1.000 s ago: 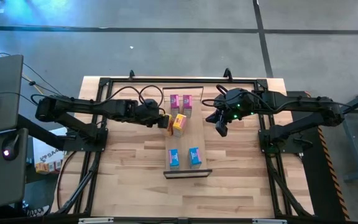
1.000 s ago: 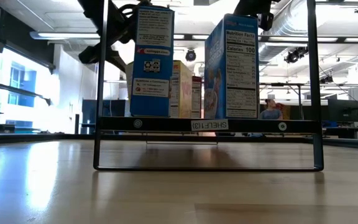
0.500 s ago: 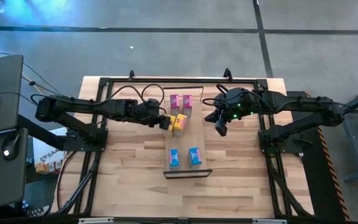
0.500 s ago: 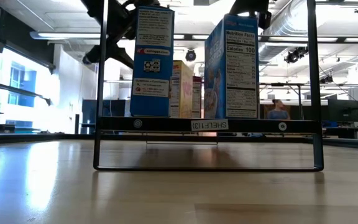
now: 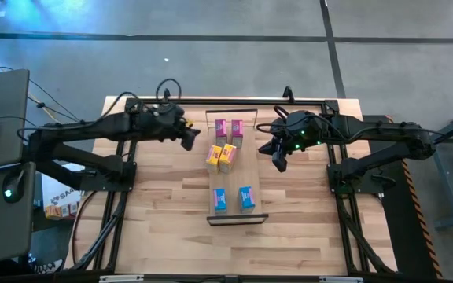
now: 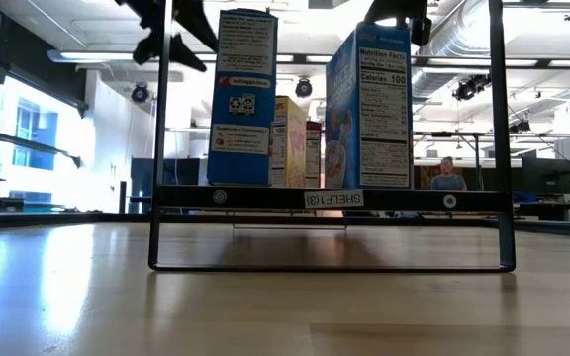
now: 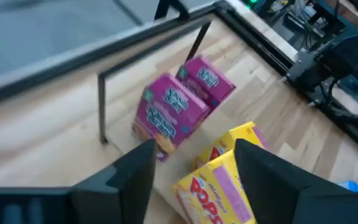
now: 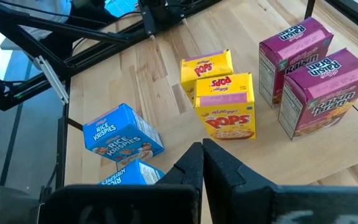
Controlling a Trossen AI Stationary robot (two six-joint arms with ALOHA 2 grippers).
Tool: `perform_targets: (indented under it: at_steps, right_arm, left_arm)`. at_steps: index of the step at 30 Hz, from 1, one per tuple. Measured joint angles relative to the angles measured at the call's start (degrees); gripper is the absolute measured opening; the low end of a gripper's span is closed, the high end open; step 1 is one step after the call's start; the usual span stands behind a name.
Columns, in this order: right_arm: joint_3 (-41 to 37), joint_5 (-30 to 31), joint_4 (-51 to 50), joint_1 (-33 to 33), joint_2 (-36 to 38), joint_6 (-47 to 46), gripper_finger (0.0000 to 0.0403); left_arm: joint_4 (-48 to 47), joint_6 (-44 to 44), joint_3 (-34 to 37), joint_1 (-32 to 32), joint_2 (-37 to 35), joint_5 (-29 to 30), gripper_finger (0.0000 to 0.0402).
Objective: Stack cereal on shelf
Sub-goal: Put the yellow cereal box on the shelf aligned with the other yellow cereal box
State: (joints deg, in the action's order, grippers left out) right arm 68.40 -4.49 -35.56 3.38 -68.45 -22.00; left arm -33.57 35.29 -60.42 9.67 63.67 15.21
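Left gripper (image 5: pixel 189 137) spread open, empty, off the shelf's (image 5: pixel 233 181) left side near the pink boxes (image 5: pixel 228 130). On the plank: pink pair at the far end, yellow pair (image 5: pixel 220 156) mid-plank, blue pair (image 5: pixel 233 199) at the near end, largely hiding the rest from table height. Right gripper (image 5: pixel 278 163) pressed closed, empty, right of the yellow boxes.
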Motion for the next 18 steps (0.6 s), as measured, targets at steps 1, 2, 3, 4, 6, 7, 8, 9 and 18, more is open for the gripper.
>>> perform_targets:
  at_steps: [1,2,3,4,6,7,8,9,18]
  right_arm:
    - [0.0,0.0,0.1,0.0,0.0,0.0,0.0]
    - [0.0,0.0,0.1,0.0,0.0,0.0,0.0]
    - [0.0,0.0,0.2,0.0,0.0,0.0,0.0]
    - [0.0,0.0,0.3,0.0,0.0,-0.2,0.0]
    - [0.0,0.0,0.3,0.0,0.0,-0.5,0.0]
    - [0.0,0.0,0.3,0.0,0.0,-0.5,0.0]
    - [0.0,0.0,0.3,0.0,0.0,-0.4,0.0]
    - [0.0,0.0,0.3,0.0,0.0,-0.1,0.0]
    - [0.0,0.0,0.4,0.0,0.0,2.4,0.0]
  left_arm:
    - [0.0,-2.0,0.1,0.0,-0.9,0.5,0.0201]
    - [0.6,-3.2,0.9,0.1,-2.0,0.5,0.0186]
    - [1.1,-3.9,2.0,0.2,-3.0,0.5,0.0167]
    - [1.9,-3.9,3.6,0.3,-4.0,0.4,0.0143]
    - [4.4,-3.5,8.1,0.4,-6.0,0.0,0.0085]
    - [6.3,-3.3,10.9,0.2,-6.9,-1.1,0.0052]
    - [8.9,-2.6,14.1,0.1,-7.7,-2.6,0.0027]
    - [12.4,-2.1,17.4,-0.1,-8.4,-4.6,0.0015]
    - [51.1,-8.2,41.8,-0.8,-7.7,-19.1,0.0001]
